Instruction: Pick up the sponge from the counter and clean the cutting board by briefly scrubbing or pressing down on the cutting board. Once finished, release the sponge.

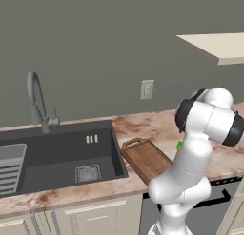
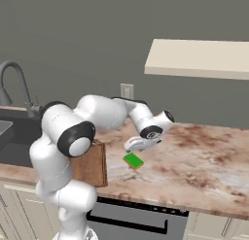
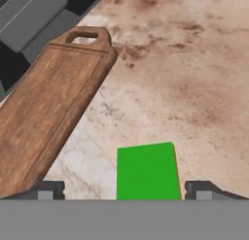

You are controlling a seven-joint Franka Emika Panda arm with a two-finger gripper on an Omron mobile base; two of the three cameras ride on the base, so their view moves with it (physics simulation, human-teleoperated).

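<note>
Looking along my gripper [image 3: 124, 189], I see its fingers [image 3: 47, 190] spread wide, gripping nothing. The sponge [image 3: 147, 172] lies flat below them on the counter [image 3: 194, 88], beside the cutting board [image 3: 51, 108], long axis pointing away from me.

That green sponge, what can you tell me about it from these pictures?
The sponge is a small flat rectangular block, bright green on top with a thin yellow edge showing along one side. It lies flat on the marbled counter, just beside the cutting board, not on it. The open gripper hovers above it, its fingertips spread wide.
</note>
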